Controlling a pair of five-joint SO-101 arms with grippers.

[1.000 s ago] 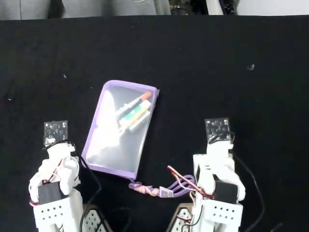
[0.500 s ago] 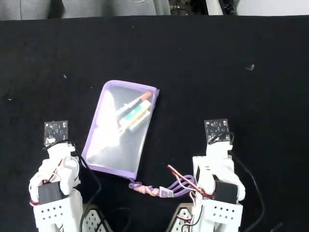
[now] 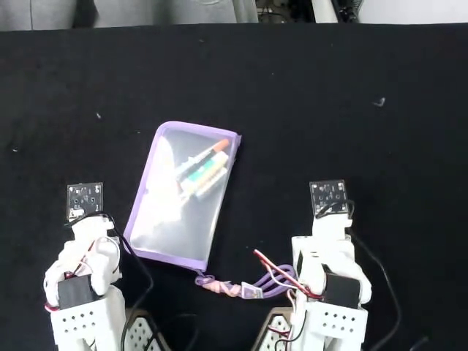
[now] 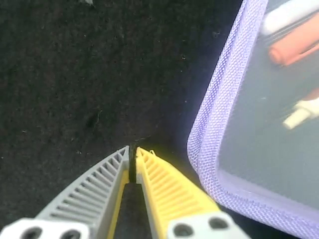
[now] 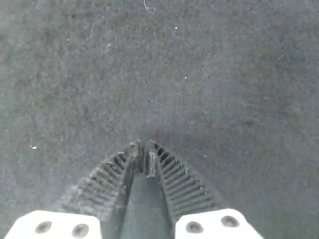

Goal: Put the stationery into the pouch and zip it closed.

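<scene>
A clear pouch point(image 3: 183, 196) with purple trim lies flat on the black table, left of centre, with several pens point(image 3: 202, 172) inside it near its far end. The left wrist view shows the pouch's purple edge point(image 4: 212, 134) beside my left gripper point(image 4: 133, 152), which is shut on nothing, just off the pouch's near corner. My right gripper point(image 5: 142, 149) is shut and empty over bare black cloth. In the high view both arms sit folded at the near edge, the left arm point(image 3: 82, 248) beside the pouch and the right arm point(image 3: 329, 248) well apart from it.
A purple and pink cord point(image 3: 234, 287) trails from the pouch's near corner toward the right arm's base. The far third of the black table point(image 3: 329, 95) is bare. Its far edge borders a pale floor.
</scene>
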